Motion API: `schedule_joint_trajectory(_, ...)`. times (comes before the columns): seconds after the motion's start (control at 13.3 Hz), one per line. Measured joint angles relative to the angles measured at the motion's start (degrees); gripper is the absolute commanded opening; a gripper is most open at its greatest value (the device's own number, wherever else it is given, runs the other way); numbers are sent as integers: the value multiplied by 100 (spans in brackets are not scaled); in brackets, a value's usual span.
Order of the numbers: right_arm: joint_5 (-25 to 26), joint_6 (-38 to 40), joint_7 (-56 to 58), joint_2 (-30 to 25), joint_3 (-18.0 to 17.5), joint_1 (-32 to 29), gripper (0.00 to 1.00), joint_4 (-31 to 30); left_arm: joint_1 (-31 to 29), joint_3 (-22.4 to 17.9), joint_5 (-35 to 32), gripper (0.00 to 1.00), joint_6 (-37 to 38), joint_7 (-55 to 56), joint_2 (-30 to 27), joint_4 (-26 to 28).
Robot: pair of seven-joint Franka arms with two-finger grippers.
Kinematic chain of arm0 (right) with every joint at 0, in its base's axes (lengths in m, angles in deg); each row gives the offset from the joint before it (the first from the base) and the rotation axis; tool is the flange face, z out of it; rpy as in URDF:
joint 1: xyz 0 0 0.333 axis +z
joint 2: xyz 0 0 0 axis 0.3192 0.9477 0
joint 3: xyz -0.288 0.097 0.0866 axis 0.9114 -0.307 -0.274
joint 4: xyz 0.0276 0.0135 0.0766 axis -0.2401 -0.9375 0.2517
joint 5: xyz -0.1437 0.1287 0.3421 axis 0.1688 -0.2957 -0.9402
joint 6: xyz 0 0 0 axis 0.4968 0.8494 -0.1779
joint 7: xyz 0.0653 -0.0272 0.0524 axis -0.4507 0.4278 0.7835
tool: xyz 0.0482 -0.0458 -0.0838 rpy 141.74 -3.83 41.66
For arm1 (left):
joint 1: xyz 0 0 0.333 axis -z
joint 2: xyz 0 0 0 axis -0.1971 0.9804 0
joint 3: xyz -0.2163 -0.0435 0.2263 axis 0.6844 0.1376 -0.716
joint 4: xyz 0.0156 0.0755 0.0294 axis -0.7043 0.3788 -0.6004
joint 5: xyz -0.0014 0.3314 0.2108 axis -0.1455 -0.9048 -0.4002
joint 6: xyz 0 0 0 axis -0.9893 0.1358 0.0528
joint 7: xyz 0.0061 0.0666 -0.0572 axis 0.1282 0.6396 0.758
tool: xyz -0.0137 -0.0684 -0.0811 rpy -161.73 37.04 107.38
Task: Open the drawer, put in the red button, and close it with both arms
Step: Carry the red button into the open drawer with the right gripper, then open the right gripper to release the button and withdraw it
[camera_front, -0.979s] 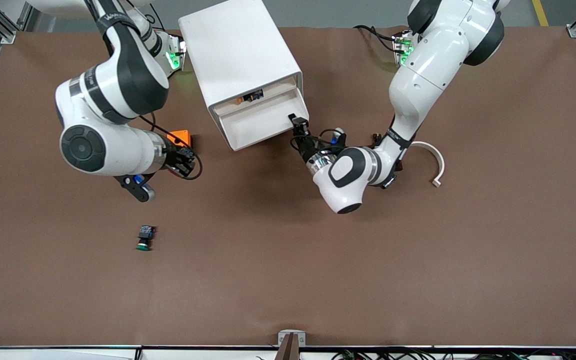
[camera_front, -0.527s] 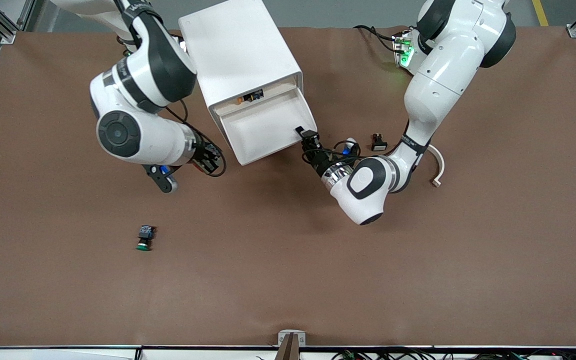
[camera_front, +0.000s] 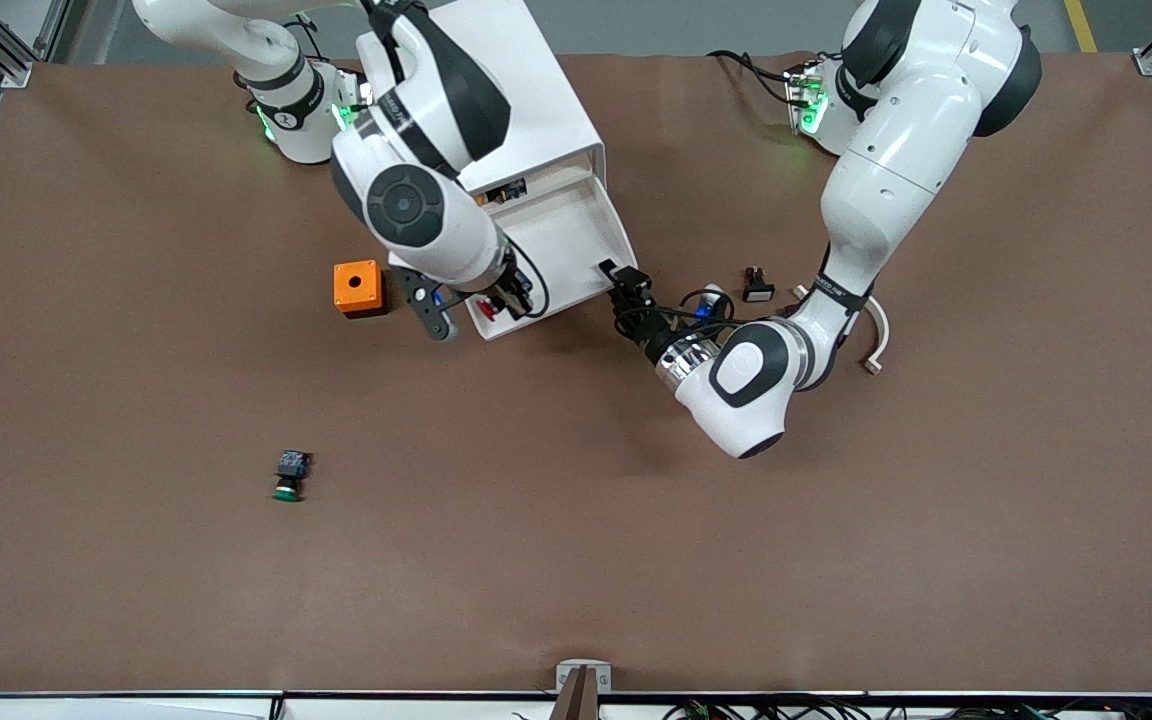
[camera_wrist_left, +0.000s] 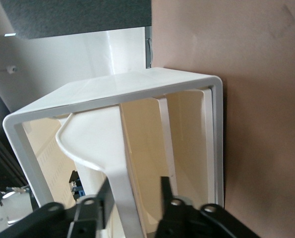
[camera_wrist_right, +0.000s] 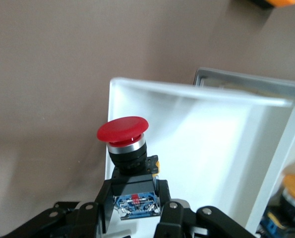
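Table; red button (camera_wrist_right: pixel 122 130) seemingly upright.

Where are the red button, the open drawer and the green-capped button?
red button (camera_wrist_right: pixel 122 130): right wrist view, red cap.
drawer (camera_front: pixel 566 245): front view, bare floor.
green-capped button (camera_front: pixel 288 476): front view, body.
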Motion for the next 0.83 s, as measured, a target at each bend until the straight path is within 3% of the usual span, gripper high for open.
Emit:
schedule_joint_trajectory(0.45, 0, -901, -715, 5, 3, 466, 17, -468, -94, 29, 15, 100, -7, -1810, -32, -247)
schedule_joint_trajectory(0.53, 0, -996, -782, 11, 5, 516, 22, -539, -156, 42, 15, 100, -6, -2072, -62, -265)
schedule_joint_trajectory(0.6, 0, -1032, -805, 17, 6, 553, 40, -573, -210, 48, 15, 100, -3, -2333, -102, -272)
schedule_joint_trajectory(0.75, 1, -1061, -825, 17, 8, 577, 97, -595, -278, 59, 15, 100, -1, -2952, -184, -283)
schedule_joint_trajectory(0.83, 9, -1062, -827, 16, 15, 577, 100, -595, -295, 58, 15, 100, -1, -3260, -241, -286)
